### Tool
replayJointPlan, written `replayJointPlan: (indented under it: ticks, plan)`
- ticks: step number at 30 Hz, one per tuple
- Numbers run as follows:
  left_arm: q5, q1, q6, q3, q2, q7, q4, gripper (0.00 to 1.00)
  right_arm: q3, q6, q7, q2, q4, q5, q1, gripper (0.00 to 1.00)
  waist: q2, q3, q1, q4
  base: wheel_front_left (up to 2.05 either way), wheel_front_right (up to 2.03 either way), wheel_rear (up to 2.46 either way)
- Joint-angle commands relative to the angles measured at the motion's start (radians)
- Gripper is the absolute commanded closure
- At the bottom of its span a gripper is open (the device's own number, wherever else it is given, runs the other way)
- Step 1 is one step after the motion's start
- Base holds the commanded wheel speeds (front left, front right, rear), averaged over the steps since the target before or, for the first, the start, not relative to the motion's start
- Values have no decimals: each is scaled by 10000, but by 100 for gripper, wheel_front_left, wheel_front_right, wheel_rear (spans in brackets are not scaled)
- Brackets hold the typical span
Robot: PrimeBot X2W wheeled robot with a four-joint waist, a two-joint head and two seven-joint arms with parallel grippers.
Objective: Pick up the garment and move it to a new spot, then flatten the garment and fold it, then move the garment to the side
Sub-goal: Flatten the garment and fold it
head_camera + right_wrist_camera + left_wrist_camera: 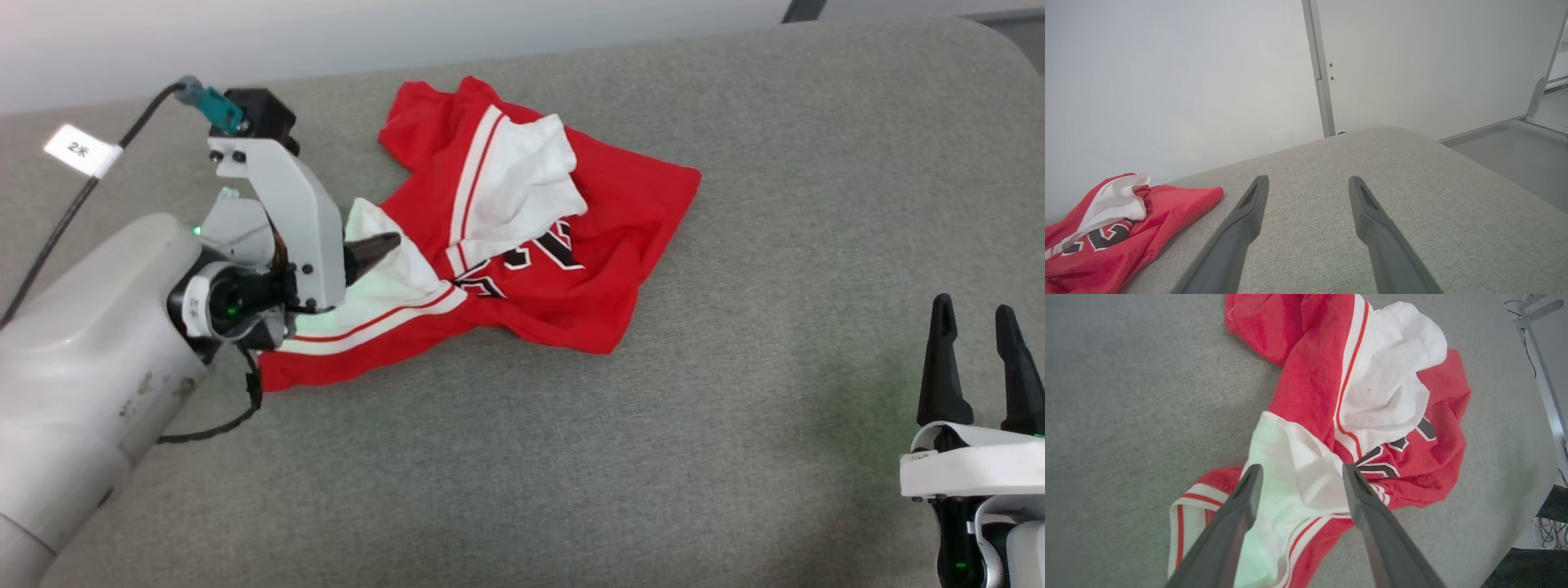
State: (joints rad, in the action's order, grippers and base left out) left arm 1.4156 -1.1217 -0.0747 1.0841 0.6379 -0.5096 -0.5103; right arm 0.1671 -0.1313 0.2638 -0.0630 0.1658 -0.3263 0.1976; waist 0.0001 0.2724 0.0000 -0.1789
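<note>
The garment (pixel 571 269), a bright red T-shirt with white sleeves, striped trim and black lettering, lies crumpled on the grey padded table (pixel 735 457), left of centre. My left gripper (pixel 377 249) hovers over its near-left white sleeve. In the left wrist view that gripper (pixel 1300 475) is open, its two dark fingers straddling the white sleeve fold of the garment (pixel 1310 375) without closing on it. My right gripper (pixel 976 314) stands open at the lower right, well away from the shirt. In the right wrist view it (pixel 1308 183) points over bare table, the garment (pixel 1122 228) at far left.
A black cable with a white tag (pixel 82 149) runs along the left arm. The table's far edge meets a pale wall (pixel 1188 81); its rounded right edge (pixel 1494 175) drops to the floor. Cables (pixel 1549 531) hang beyond the table's edge. Bare surface lies right of the shirt.
</note>
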Motion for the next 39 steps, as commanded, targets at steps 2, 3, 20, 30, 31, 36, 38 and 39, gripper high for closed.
replayJointPlan:
  ticks: [2,3,20,30,31,36,38,39]
  plan:
    - [115,112,-146,-1,-5,-171,-63,0,-14,12,7,23,32,-59,100,0,-1,127,0,-213,0,0,0]
    - [85,140,-111,43,0,-211,-109,0,0,12,7,38,43,-66,102,0,-1,159,0,-257,0,0,0]
    - [24,1799,284,-634,1717,2136,1833,100,39,12,5,-15,-15,162,-280,0,-1,-497,0,897,0,0,0]
    - [621,3952,-1192,-1201,3619,3898,4175,100,-25,12,5,-138,2,234,-474,0,-1,-821,0,1651,0,0,0]
    - [746,4190,-1315,-1191,3684,3959,4284,100,-39,12,7,-137,4,235,-466,0,-1,-828,0,1672,0,0,0]
    - [1415,5294,-1554,-991,3840,4022,4672,100,-113,12,7,-162,46,207,-493,0,-1,-883,0,1663,0,0,0]
    - [1693,5662,-1464,-906,3804,3981,4758,100,-81,12,7,-200,51,172,-543,0,-1,-897,0,1655,0,0,0]
    - [1869,5810,-1412,-897,3739,3989,4778,100,-57,11,7,-216,59,169,-570,0,-1,-908,0,1657,0,0,0]
